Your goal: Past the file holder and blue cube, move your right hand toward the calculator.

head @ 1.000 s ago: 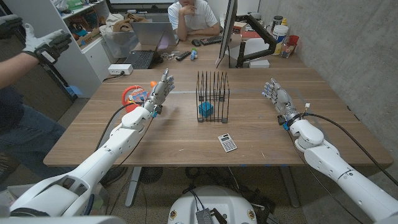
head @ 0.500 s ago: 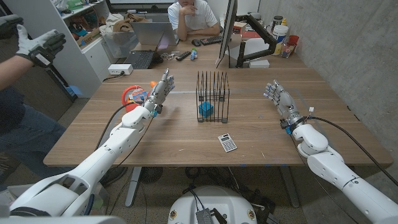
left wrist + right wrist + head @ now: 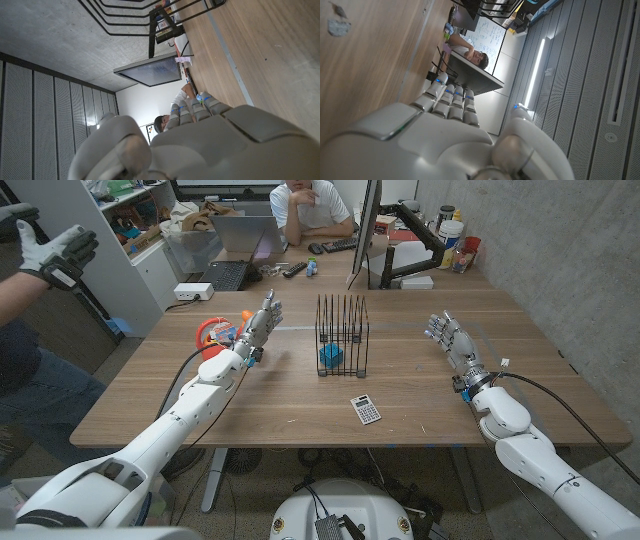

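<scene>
A small grey calculator lies on the wooden table near its front edge. Behind it stands a black wire file holder with a blue cube inside. My right hand is raised on its edge at the table's right side, fingers apart and holding nothing, well right of the holder and the calculator. My left hand stands upright left of the holder, fingers straight, empty. The wrist views show the palm side of the left hand and of the right hand with fingers extended.
A red object lies just left of my left hand. A monitor, laptop and clutter fill the far desk, where a person sits. Another person's gloved hand is raised at the far left.
My right hand and forearm have shifted slightly rightward and toward the front edge. The gloved hand at the left has moved a little. My left arm has stayed put.
</scene>
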`<state>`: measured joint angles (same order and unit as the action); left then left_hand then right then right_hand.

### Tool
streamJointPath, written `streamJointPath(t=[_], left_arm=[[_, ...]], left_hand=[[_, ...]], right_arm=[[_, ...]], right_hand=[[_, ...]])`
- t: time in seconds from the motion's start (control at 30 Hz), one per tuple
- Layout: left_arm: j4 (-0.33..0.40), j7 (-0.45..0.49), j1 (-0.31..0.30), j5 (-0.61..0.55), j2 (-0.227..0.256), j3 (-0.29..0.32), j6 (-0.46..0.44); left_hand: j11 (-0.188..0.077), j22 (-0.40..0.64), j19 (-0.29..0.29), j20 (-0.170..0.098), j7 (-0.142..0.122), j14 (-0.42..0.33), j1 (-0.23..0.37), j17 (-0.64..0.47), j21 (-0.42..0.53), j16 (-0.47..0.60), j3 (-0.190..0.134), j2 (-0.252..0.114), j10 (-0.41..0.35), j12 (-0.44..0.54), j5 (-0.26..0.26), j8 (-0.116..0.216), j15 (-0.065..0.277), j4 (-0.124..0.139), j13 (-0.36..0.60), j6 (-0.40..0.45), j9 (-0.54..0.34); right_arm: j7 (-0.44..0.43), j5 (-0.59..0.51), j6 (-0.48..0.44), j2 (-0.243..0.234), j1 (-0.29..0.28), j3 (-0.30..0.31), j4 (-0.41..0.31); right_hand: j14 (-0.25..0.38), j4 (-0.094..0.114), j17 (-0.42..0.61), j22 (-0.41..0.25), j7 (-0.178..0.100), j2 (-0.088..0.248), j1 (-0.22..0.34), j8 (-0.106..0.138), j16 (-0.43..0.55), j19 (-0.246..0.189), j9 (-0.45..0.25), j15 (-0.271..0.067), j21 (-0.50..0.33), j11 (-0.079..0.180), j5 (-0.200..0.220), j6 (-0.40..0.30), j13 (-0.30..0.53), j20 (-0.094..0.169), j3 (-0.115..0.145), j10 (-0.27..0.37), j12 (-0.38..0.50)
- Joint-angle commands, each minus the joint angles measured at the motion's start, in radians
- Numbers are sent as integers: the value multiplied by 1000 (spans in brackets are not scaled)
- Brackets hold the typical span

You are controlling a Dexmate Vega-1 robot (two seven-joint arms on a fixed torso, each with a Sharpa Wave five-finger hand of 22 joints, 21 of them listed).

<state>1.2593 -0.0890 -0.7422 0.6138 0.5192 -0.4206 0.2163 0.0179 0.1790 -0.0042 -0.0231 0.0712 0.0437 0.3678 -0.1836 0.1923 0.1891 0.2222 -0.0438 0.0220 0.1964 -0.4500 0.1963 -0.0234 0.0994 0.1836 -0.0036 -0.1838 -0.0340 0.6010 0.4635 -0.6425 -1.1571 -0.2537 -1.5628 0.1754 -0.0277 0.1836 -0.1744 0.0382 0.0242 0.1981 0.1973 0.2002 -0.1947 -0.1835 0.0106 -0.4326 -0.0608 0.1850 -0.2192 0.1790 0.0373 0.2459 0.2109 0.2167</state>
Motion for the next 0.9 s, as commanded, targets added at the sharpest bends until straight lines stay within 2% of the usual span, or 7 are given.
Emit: streamJointPath(t=[0.03,0.2,0.53,0.9], left_arm=[[13,10,4,-8,2,-5,-15],[17,14,4,-9,3,-5,-18],[5,9,8,-8,0,-9,-22],[3,5,15,-9,4,-10,-32]], left_hand=[[-3,2,-7,-5,-4,10,6,-3,2,-2,10,-10,4,5,1,3,-2,-1,5,3,-3],[-5,2,-10,-4,-5,10,7,-3,2,-2,10,-11,3,5,1,3,-1,-2,5,4,-3],[-3,2,-11,-3,-4,10,10,-3,3,-1,12,-13,3,5,2,4,-1,-2,5,5,-3],[-6,2,-14,-1,-6,12,13,-3,3,-1,13,-16,3,5,3,3,-1,-2,5,4,-3]], right_arm=[[-8,-33,93,29,-28,9,15],[-18,-52,145,53,-38,12,24],[-20,-85,208,67,-46,18,22],[-45,-174,206,5,-91,56,-57]], right_hand=[[16,-8,3,-3,-8,7,8,10,5,-14,-4,-2,3,6,6,-13,4,15,2,18,4],[47,-9,4,-3,-21,5,3,14,12,-35,-4,-15,6,23,6,-35,4,13,-2,49,13],[59,-9,4,-3,-33,4,0,16,13,-49,-5,-22,8,29,7,-50,4,16,-5,63,16],[68,-11,4,-3,-41,3,-1,17,12,-55,-5,-27,13,39,9,-60,4,16,-7,76,18]])
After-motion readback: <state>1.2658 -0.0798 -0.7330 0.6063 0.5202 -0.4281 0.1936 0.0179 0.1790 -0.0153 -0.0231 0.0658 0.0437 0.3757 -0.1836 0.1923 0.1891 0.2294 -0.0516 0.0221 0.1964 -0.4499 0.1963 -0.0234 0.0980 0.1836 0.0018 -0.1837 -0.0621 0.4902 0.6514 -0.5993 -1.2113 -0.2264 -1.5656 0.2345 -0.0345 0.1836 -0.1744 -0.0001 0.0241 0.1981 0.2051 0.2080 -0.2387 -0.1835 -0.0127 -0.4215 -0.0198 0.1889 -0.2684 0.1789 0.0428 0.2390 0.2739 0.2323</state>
